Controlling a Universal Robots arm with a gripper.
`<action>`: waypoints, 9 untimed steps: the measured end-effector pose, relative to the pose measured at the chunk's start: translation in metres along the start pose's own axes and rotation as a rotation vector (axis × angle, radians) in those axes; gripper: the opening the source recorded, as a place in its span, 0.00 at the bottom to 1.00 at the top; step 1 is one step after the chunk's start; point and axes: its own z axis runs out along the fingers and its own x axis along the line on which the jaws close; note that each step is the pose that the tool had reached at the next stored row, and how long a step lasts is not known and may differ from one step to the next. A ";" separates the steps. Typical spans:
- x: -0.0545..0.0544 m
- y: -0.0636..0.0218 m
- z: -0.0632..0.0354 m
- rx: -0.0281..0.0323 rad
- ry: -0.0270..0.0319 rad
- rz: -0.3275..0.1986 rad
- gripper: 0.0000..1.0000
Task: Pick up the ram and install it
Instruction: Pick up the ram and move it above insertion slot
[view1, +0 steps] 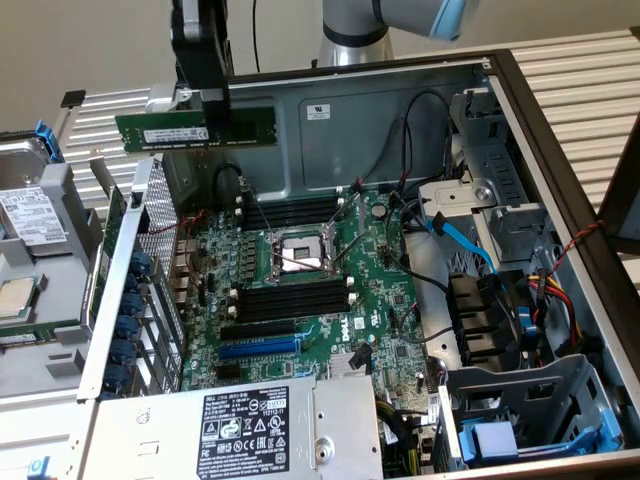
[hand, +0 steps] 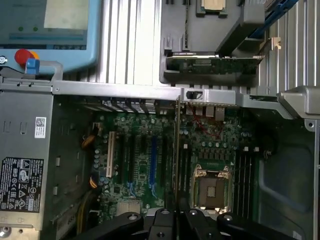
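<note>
The ram (view1: 195, 129) is a long green stick with black chips. It hangs level in the air above the far left corner of the open computer case, with my gripper (view1: 203, 100) shut on its top edge. In the wrist view the ram (hand: 177, 150) shows edge-on as a thin line running out from my gripper (hand: 177, 217), over the green motherboard (hand: 135, 165). The black memory slots (view1: 290, 301) lie on both sides of the CPU socket (view1: 297, 255), well below and toward the exterior view's right of the ram. The blue expansion slot (view1: 258, 348) lies nearer the front.
A grey power supply (view1: 245, 430) with a black label fills the case's near corner. Cables and a blue data lead (view1: 465, 240) crowd the drive bays on the exterior view's right. A drive tray (view1: 30, 215) sits outside the case on the left. A teach pendant (hand: 50, 30) lies at the wrist view's top left.
</note>
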 end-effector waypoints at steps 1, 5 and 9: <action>0.000 -0.0043 -0.0002 -0.0022 -0.0001 0.000 0.13; 0.000 -0.0216 -0.0012 -0.0122 -0.0004 0.000 0.13; 0.001 -0.0344 -0.0020 -0.0145 -0.0002 0.000 0.13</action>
